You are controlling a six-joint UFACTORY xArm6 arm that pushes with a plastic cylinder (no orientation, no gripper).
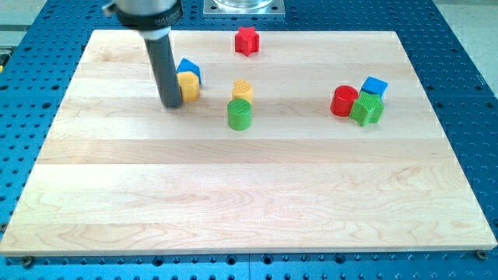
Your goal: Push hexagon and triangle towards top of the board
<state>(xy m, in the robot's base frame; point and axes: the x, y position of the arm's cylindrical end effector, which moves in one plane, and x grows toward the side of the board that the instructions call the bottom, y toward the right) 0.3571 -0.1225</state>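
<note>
My tip (171, 103) rests on the board at the view's upper left, touching the left side of a yellow hexagon block (189, 86). A blue triangle block (188, 70) sits just above the yellow hexagon, touching it. The dark rod hides part of the hexagon's left edge.
A red star block (247, 40) lies near the top edge. A small yellow block (243, 90) sits above a green round block (240, 114) at centre. At the right, a red round block (343, 101), a green block (366, 109) and a blue block (375, 86) cluster together.
</note>
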